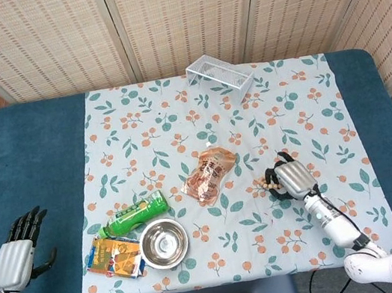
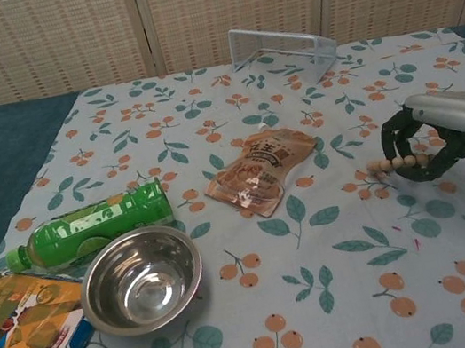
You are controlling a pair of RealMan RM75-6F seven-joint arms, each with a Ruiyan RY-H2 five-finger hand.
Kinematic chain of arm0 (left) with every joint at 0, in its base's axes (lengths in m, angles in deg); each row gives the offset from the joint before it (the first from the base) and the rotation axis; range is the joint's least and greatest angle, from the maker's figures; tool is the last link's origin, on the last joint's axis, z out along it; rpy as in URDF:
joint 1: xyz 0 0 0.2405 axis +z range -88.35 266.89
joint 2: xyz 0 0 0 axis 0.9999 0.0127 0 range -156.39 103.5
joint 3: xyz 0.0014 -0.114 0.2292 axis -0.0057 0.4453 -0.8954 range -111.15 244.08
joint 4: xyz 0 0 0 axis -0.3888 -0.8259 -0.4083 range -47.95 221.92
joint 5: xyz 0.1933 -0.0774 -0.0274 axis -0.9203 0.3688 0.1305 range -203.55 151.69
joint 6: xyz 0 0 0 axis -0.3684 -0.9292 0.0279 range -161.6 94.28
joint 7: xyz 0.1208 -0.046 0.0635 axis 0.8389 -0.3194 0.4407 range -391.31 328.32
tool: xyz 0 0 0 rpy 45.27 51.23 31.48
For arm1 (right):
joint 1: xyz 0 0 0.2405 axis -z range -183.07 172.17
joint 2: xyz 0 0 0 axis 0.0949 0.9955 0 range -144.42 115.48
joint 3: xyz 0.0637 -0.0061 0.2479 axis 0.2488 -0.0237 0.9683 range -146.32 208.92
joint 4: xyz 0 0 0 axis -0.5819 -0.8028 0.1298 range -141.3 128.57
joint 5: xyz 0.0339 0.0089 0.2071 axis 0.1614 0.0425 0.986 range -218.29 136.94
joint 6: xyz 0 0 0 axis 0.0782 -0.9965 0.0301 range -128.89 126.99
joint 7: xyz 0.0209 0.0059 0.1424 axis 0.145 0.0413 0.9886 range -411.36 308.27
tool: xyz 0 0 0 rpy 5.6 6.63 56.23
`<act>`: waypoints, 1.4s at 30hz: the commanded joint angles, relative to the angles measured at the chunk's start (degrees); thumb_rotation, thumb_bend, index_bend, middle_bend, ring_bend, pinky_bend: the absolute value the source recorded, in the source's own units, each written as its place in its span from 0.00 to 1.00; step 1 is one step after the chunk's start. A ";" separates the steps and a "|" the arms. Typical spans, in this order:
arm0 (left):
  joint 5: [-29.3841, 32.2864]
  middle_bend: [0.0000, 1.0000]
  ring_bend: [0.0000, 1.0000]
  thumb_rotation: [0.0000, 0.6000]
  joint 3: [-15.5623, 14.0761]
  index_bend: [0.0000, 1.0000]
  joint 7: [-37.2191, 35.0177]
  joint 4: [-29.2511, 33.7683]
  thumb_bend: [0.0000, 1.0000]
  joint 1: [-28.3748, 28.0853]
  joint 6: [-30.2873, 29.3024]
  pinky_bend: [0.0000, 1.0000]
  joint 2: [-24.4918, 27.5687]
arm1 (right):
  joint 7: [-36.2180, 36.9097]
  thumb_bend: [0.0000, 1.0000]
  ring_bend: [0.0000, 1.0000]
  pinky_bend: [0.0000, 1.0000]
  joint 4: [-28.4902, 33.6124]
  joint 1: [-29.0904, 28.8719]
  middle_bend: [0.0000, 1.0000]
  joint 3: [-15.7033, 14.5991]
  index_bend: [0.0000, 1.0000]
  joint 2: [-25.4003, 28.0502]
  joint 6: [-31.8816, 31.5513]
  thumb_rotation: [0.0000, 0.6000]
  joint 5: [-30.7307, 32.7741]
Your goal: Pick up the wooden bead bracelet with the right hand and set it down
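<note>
The wooden bead bracelet is at the right of the floral cloth, right of the snack pouch. My right hand has its dark fingers curled down around the bracelet and grips it. A short run of beads shows below the fingers; the rest is hidden inside the hand. Whether the bracelet is clear of the cloth I cannot tell. My left hand hovers at the table's near left corner over the blue cover, fingers apart, holding nothing. It does not show in the chest view.
On the floral cloth lie a brown snack pouch, a green bottle, a steel bowl and an orange packet. A clear rack stands at the back.
</note>
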 commanded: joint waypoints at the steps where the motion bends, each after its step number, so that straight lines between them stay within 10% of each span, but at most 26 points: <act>1: -0.10 0.00 0.00 1.00 -0.02 0.00 0.15 0.06 0.41 0.02 0.02 0.09 -0.06 | 26.61 0.47 0.32 0.10 13.99 0.92 0.64 8.71 0.80 8.68 13.80 1.00 12.43; 9: 0.08 0.00 0.00 1.00 0.06 0.00 0.58 -0.02 0.41 -0.10 0.67 0.09 -0.33 | 62.79 0.47 0.32 0.10 19.37 8.01 0.64 24.67 0.80 12.16 35.81 1.00 15.22; 16: 0.50 0.00 0.00 1.00 0.23 0.00 0.51 -0.22 0.41 -0.15 1.17 0.09 -0.44 | 72.61 0.52 0.32 0.22 19.87 21.12 0.62 36.01 0.65 5.60 47.27 1.00 10.18; 22: 0.53 0.00 0.00 1.00 0.17 0.00 0.51 -0.17 0.41 -0.22 1.62 0.09 -0.42 | 62.15 0.53 0.27 0.22 16.20 27.46 0.55 45.43 0.50 -1.84 60.08 0.97 12.10; 28: 0.64 0.00 0.00 1.00 0.16 0.00 0.68 -0.20 0.41 -0.30 2.02 0.10 -0.54 | 42.77 0.53 0.22 0.22 9.40 31.07 0.49 53.74 0.34 -8.44 75.41 0.71 21.18; 34: 0.78 0.00 0.00 1.00 0.24 0.00 0.77 -0.24 0.41 -0.34 2.21 0.10 -0.54 | 28.60 0.51 0.22 0.22 1.61 31.62 0.48 55.66 0.31 -11.54 84.46 0.48 29.46; 42: 0.73 0.00 0.00 1.00 0.27 0.00 0.64 -0.30 0.41 -0.34 2.28 0.10 -0.52 | 19.32 0.45 0.24 0.22 -2.83 29.93 0.48 54.39 0.40 -11.36 89.59 0.45 36.60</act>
